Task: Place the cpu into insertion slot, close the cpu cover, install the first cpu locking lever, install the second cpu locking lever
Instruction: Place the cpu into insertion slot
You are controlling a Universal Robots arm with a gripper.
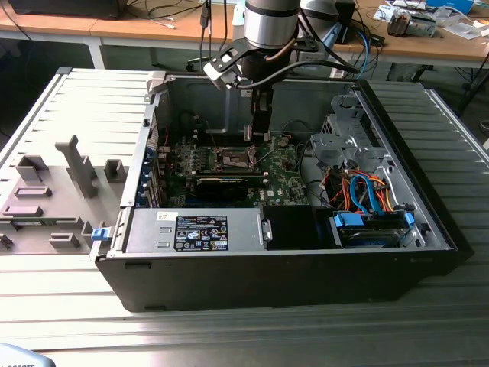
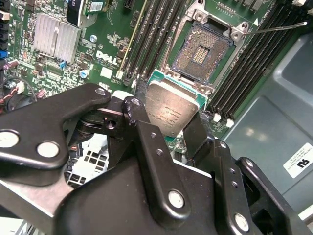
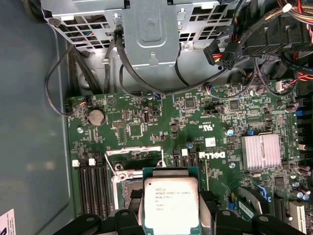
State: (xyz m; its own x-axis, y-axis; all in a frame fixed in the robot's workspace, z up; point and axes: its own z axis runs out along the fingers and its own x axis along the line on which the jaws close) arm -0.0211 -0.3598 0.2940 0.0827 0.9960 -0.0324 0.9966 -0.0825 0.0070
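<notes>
My gripper (image 1: 260,126) hangs inside the open computer case, just above the green board. It is shut on the cpu (image 2: 168,110), a flat square chip with a grey metal face, held by its edges between the black fingers (image 2: 146,142). The cpu (image 3: 171,203) also shows in the first wrist view. The insertion slot (image 2: 200,51) lies uncovered, its pin field bare, a short way beyond the chip and not touching it. The slot (image 1: 235,158) sits mid-board in the exterior view. The cpu cover's silvery edge (image 2: 208,17) sits folded back at the slot's far end. One thin locking lever (image 2: 276,28) sticks out free.
Black memory slots (image 2: 156,39) flank the socket on both sides. A finned heatsink (image 2: 56,36) sits nearby. In the case, a power supply (image 1: 199,229) lies along the front, and a drive cage (image 1: 344,138) with coloured cables (image 1: 367,191) stands at the exterior view's right. A grey fixture plate (image 1: 53,191) lies left.
</notes>
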